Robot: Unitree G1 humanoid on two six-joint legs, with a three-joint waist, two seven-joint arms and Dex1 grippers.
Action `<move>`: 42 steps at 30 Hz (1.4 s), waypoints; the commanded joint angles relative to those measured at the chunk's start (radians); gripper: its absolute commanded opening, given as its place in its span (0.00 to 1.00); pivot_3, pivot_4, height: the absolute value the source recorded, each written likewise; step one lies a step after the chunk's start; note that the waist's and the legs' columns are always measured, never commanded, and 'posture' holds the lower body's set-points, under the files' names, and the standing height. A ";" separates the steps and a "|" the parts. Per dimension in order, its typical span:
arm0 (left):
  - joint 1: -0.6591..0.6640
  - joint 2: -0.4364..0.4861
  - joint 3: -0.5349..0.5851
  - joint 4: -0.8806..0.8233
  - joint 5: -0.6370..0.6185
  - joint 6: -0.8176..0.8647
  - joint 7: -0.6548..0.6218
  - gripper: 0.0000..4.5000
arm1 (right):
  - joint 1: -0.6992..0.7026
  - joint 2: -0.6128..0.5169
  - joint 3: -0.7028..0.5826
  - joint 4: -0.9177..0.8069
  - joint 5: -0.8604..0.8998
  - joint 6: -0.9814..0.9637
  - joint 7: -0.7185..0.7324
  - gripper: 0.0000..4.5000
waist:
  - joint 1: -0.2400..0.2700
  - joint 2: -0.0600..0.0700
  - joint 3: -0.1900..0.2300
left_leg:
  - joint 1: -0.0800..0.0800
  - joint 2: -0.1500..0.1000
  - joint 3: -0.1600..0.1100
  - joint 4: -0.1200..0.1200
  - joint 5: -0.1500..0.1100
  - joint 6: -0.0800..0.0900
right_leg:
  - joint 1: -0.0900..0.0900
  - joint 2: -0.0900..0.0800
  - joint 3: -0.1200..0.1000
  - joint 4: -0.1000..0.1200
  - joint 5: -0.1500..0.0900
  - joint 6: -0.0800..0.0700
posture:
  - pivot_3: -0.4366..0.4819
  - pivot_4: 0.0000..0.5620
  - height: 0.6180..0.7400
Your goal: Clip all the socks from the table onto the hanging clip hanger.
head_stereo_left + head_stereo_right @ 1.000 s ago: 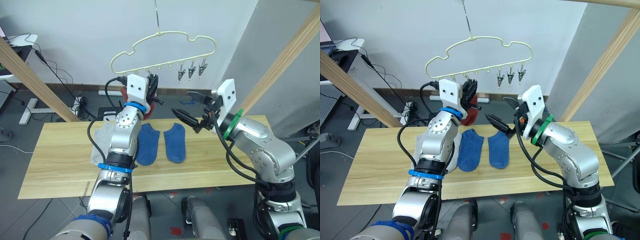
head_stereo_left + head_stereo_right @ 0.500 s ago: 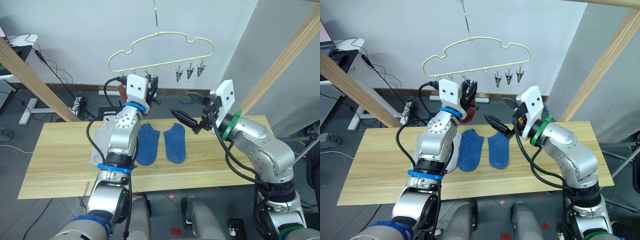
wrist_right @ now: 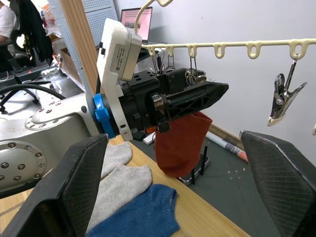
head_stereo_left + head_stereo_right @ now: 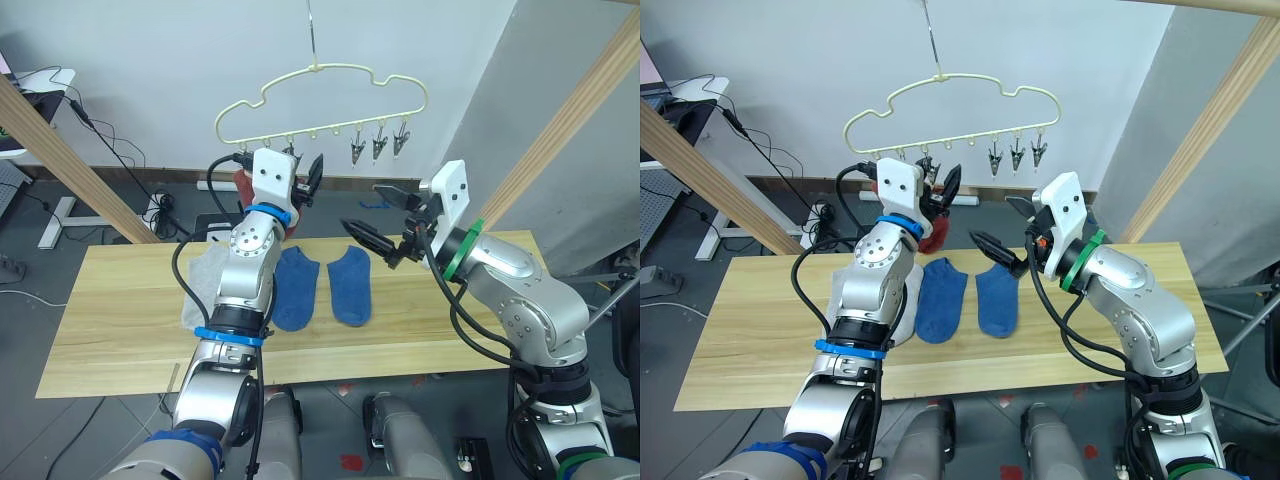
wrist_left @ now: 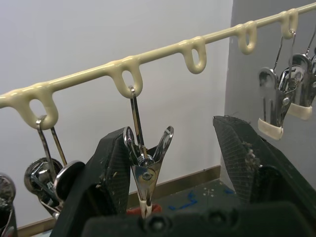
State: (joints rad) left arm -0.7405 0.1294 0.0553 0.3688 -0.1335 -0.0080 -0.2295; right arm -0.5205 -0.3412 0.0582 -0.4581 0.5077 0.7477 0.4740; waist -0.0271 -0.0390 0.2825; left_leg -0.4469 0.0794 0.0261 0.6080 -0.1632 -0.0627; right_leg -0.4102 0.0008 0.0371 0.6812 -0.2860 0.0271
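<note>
The pale yellow clip hanger (image 4: pixel 322 70) hangs above the far edge of the table (image 4: pixel 120 320). My left gripper (image 4: pixel 308 178) is open just under its row of clips, its fingers (image 5: pixel 111 168) on either side of one metal clip (image 5: pixel 146 165). A rust red sock (image 3: pixel 180 140) hangs down beside that gripper, below the clips. Two blue socks (image 4: pixel 296 290) (image 4: pixel 350 285) lie flat side by side on the table, and light grey socks (image 4: pixel 203 275) lie to their left. My right gripper (image 4: pixel 378 215) is open and holds nothing, above the table to the right of the blue socks.
Three free clips (image 4: pixel 380 145) hang at the hanger's right end. Thick wooden beams (image 4: pixel 70 160) (image 4: pixel 570 130) slant up on both sides of the table. A desk with cables (image 4: pixel 45 90) stands at the back left.
My left gripper's fingers have opened under the clips, and the red sock stays hanging. The hanger has shifted slightly to the left. My right arm has barely moved.
</note>
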 commanded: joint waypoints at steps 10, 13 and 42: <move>-0.012 -0.007 0.002 -0.043 -0.012 -0.015 -0.016 0.07 | 0.004 0.011 -0.013 -0.046 0.017 -0.008 -0.014 1.00 | 0.000 0.000 0.000 | 0.000 0.000 0.000 0.000 0.000 0.000 | 0.000 0.000 0.000 0.000 0.000 0.000 | 0.44 0.50 1.00; -0.009 -0.009 0.001 -0.048 -0.011 -0.013 -0.016 0.05 | 0.006 0.012 -0.010 -0.045 0.017 -0.009 -0.018 1.00 | 0.000 0.000 0.000 | 0.000 0.000 0.000 0.000 0.000 0.000 | 0.000 0.000 0.000 0.000 0.000 0.000 | 0.44 0.50 1.00; 0.100 0.201 0.153 -0.417 -0.355 0.717 -0.111 0.05 | -0.162 0.249 0.293 1.155 -0.572 -0.456 -0.075 1.00 | -0.003 0.000 0.000 | 0.001 0.001 0.000 0.001 0.000 0.000 | 0.000 0.000 0.001 0.002 0.000 0.000 | 0.52 0.47 1.00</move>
State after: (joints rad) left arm -0.6589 0.3276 0.2041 -0.0327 -0.4853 0.6868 -0.3543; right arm -0.6874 -0.0966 0.3303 0.6704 -0.0361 0.3049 0.3746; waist -0.0301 -0.0387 0.2824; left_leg -0.4447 0.0802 0.0266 0.6085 -0.1629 -0.0629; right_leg -0.4099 0.0009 0.0380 0.6835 -0.2855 0.0271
